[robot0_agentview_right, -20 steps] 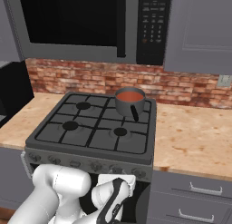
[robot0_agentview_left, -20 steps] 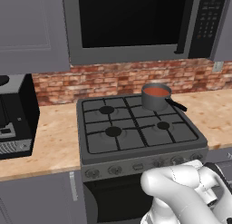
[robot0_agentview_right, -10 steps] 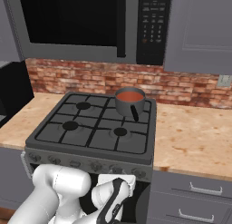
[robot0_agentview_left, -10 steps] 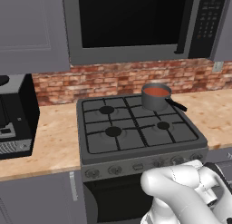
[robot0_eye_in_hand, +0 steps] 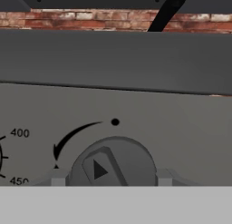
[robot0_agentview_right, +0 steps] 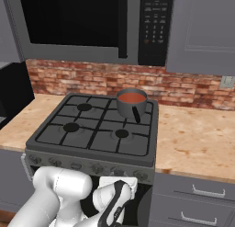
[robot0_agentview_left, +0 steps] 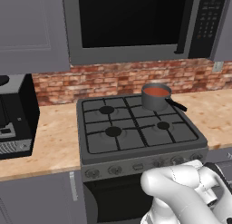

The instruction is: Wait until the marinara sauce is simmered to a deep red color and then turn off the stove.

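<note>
Nothing has moved since a second ago: the stove (robot0_agentview_left: 136, 132), the pan and the arm sit exactly as they did, and the base has not shifted either. The white arm stays folded low in front of the oven door, hand close up against the front panel.

On the back right burner stands the grey saucepan (robot0_agentview_left: 156, 97), its black handle pointing forward and right, and the marinara sauce (robot0_agentview_left: 156, 90) inside shows an orange-red surface, no darker than before. I'd judge it is not yet the deep red the task wants, so this stillness looks like plain waiting.

From the hand's own camera a round knob (robot0_eye_in_hand: 115, 162) sits straight ahead, its pointer turned away from the dot above it, so that burner appears to be on. The gripper (robot0_eye_in_hand: 108, 177) has its finger tips either side of the knob, closed in around it, seemingly ready to turn it.
</note>
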